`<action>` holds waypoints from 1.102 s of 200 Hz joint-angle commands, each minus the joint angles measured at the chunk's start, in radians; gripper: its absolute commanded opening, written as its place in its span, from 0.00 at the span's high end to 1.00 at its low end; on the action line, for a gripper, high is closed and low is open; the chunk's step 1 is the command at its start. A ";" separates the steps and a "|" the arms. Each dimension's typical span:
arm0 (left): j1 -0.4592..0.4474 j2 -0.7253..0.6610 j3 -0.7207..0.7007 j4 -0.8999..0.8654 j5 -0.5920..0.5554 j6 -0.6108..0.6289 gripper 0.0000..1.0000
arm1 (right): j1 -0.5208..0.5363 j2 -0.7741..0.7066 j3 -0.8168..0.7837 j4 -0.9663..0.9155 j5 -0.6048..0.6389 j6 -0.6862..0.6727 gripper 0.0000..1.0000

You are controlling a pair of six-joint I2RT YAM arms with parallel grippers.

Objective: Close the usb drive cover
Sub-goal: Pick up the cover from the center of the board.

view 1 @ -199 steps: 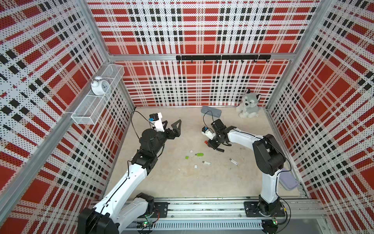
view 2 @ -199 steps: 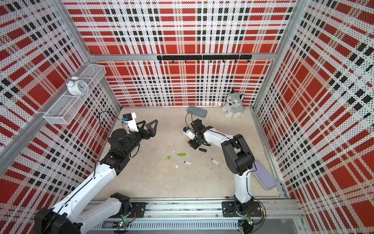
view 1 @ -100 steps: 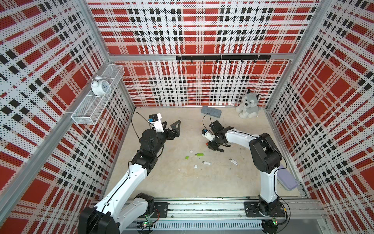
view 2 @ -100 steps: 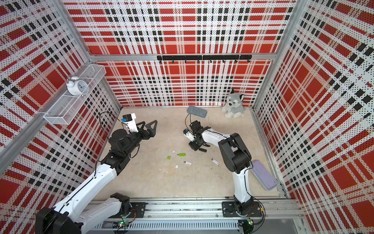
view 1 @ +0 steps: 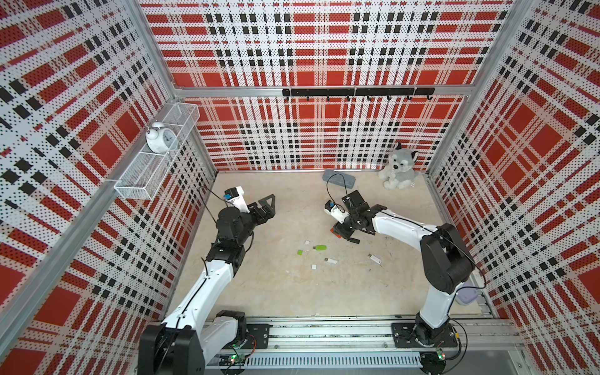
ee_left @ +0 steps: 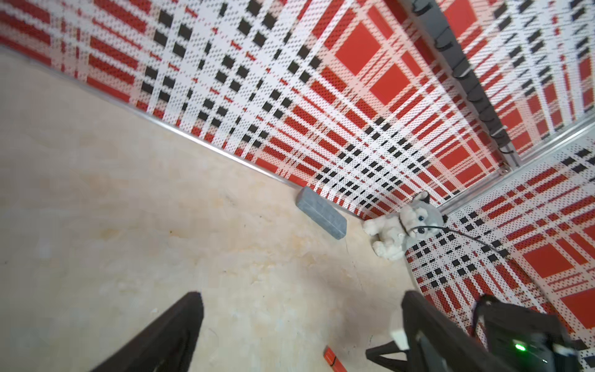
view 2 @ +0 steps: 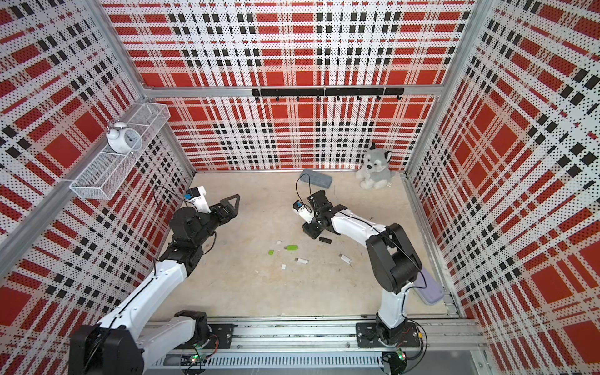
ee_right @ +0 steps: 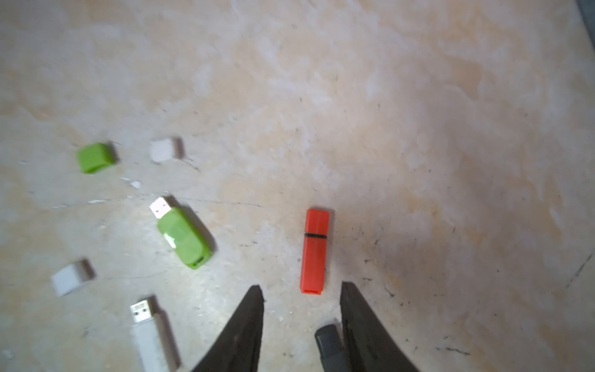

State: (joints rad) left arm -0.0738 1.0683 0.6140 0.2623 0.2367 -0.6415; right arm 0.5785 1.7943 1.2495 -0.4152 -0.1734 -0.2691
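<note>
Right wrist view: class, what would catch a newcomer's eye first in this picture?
The orange USB drive stands out, lying capped on the pale table just ahead of the right end effector, which is open. Beside it, a green USB drive shows its bare metal plug, with a green cap lying apart from it.

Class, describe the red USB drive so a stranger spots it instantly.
Find the right gripper above the beige table. The red USB drive lies just beyond it. Unlike the green drive and white drive nearby, it shows no metal plug.
</note>
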 commanded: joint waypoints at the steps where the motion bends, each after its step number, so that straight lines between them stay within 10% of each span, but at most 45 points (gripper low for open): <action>1: 0.049 0.008 -0.064 0.037 0.105 -0.103 0.02 | 0.069 -0.062 -0.051 0.143 -0.076 -0.071 0.59; 220: 0.066 -0.150 -0.205 0.015 -0.019 -0.041 0.02 | 0.287 0.242 -0.015 0.321 -0.113 -0.080 0.62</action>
State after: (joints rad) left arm -0.0181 0.9119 0.4129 0.2474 0.2043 -0.7017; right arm 0.8593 2.0068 1.1999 -0.1089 -0.2977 -0.3538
